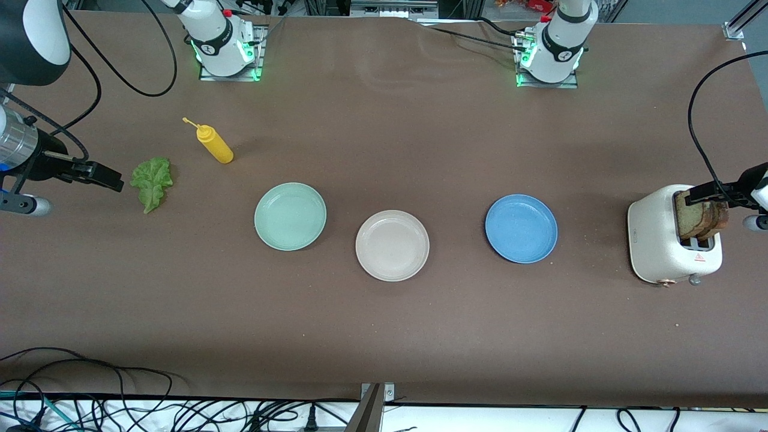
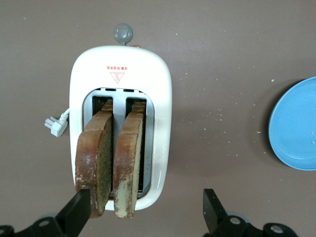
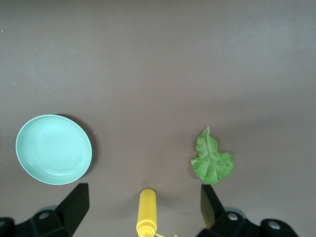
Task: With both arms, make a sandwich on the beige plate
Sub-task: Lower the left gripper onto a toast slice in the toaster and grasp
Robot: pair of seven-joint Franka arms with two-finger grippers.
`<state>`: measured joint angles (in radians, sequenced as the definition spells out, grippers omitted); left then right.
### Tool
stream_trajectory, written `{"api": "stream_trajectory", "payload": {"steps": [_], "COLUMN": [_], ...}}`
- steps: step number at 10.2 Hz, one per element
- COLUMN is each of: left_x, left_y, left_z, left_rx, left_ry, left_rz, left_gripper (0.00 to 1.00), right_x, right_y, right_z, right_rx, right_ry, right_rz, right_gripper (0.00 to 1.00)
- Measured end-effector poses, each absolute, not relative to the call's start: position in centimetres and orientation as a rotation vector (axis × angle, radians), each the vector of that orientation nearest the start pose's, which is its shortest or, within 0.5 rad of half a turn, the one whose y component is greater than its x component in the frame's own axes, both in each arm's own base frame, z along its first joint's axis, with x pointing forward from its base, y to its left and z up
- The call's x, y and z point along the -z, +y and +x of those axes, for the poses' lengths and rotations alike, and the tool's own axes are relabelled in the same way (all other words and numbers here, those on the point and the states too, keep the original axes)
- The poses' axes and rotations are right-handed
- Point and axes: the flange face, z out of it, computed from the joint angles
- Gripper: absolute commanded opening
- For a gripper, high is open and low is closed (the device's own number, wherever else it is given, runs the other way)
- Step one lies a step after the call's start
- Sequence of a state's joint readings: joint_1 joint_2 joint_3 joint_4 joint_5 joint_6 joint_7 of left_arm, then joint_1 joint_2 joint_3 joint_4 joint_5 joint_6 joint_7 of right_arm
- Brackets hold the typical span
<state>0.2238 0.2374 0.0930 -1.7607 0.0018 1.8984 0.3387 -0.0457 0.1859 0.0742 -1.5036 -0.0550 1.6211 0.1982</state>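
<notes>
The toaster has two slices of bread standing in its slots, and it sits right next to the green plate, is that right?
Not quite. The toaster does hold two bread slices in its slots, but the plate beside it is the blue plate, not the green one. The front view shows the mint green plate toward the right arm's end, with the beige plate between them.

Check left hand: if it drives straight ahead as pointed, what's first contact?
Probably the bread slices standing in the toaster: the open left hand points down over them, one finger beside the outer slice. Depth unclear.
</notes>
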Motion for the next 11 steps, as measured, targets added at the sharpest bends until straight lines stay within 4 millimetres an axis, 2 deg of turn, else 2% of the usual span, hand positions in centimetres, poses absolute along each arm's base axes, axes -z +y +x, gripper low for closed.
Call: {"api": "stream_trajectory", "payload": {"steps": [8, 9, 11], "left_x": [-39.6, -39.2, -39.1], "left_y": [18.5, 18.4, 18.8], "left_z": [56.9, 56.7, 56.3], "left_rx": [-0.067, -0.058, -0.047], "left_ry": [0.038, 0.037, 0.027], "left_rz": [-3.135, -3.134, -3.133], "left_gripper": [0.99, 0.96, 0.83], "right_x": [-55.2, -55.2, -55.2], "right_y": [0.8, 0.8, 0.8], "right_z": [61.1, 61.1, 61.1], "right_rx": [-0.100, -0.100, -0.100], "right_ry": [0.264, 0.263, 0.263], "right_rz": [-3.178, -3.177, -3.178], "right_gripper": [1.00, 1.00, 1.00]}}
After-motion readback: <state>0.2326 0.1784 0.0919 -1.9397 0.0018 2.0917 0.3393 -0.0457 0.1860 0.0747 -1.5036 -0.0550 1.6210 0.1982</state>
